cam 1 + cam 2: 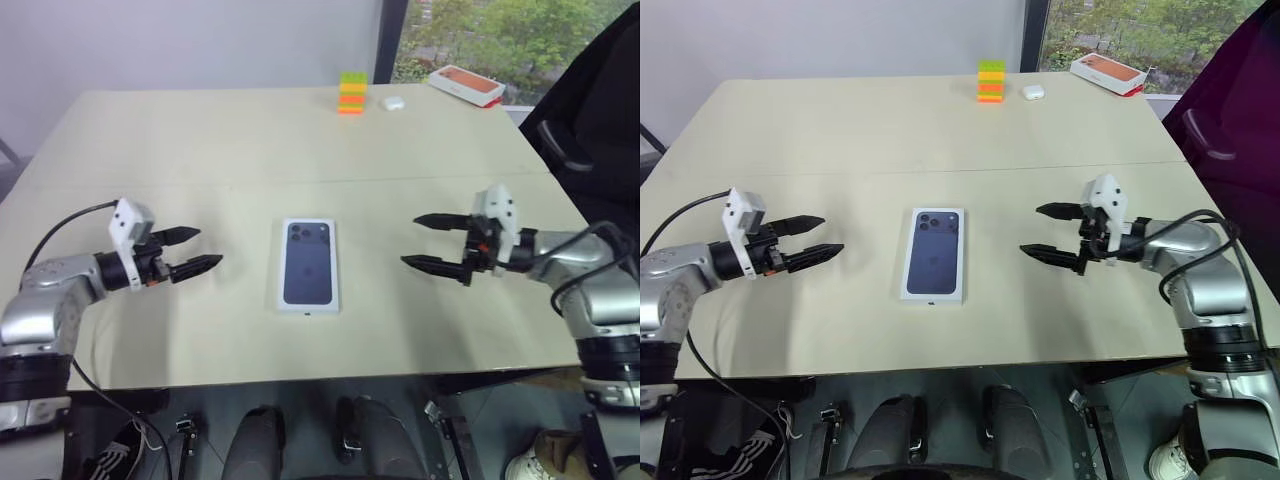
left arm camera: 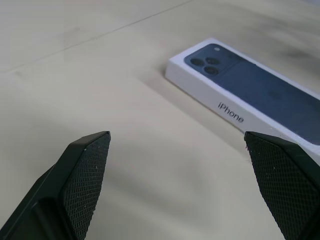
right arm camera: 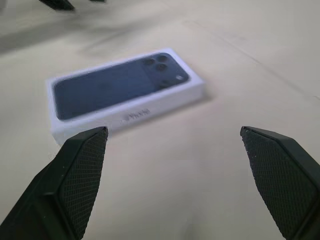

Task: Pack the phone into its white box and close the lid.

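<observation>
The lid (image 1: pixel 308 264), glossy with a printed navy phone picture, is sitting closed on the white box at the beige table's (image 1: pixel 250 140) centre. The left gripper (image 1: pixel 197 251) and right gripper (image 1: pixel 428 242) are flanking it, their 2 textured black fingers spread, empty.

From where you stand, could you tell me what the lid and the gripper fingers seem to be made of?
The lid: likely cardboard, smooth white with a dark blue printed phone picture and crisp folded edges. The fingers: matte black, probably rubber or plastic, judging by their fine grid-textured pads.
</observation>
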`<state>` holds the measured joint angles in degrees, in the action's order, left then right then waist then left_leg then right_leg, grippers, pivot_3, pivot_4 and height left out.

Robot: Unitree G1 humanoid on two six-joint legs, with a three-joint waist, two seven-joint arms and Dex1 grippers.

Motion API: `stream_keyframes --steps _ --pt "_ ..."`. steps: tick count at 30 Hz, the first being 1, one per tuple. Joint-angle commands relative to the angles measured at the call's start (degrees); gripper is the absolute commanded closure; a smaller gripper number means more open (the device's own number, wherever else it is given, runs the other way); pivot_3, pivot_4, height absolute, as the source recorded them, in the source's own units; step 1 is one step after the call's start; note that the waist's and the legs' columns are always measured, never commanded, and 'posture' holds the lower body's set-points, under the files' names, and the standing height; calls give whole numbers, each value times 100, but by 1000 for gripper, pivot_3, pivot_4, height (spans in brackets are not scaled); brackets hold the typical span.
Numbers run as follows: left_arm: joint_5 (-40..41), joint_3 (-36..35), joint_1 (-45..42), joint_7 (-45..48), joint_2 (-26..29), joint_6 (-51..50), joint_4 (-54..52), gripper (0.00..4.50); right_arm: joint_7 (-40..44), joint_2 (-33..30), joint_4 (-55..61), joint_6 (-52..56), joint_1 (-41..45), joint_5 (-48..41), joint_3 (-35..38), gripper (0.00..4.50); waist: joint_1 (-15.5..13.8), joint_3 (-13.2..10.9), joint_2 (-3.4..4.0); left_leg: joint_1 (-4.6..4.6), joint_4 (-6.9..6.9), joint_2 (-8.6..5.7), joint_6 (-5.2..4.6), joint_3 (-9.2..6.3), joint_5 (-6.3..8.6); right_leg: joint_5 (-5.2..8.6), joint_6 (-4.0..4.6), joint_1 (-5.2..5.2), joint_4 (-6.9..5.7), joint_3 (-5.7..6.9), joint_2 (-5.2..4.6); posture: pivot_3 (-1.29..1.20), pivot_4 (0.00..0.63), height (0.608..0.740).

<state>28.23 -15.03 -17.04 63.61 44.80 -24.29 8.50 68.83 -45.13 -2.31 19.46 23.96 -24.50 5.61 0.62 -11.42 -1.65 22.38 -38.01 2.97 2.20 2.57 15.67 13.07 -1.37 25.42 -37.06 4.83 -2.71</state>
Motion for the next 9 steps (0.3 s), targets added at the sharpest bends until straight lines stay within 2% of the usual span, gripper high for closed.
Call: stream_keyframes --steps 1,9 --pt "120 -603 353 111 253 321 -29 0 403 -323 -92 -436 -302 -72 369 55 -3 0 0 0 0 1 0 0 0 0 0 0 1 1 0 0 150 740" --pt "42 -879 688 167 465 657 -83 0 661 -595 -104 -606 -632 -89 443 55 -11 -1 2 -4 -5 0 1 3 0 -1 5 -3 -1 0 -4 0 150 740"
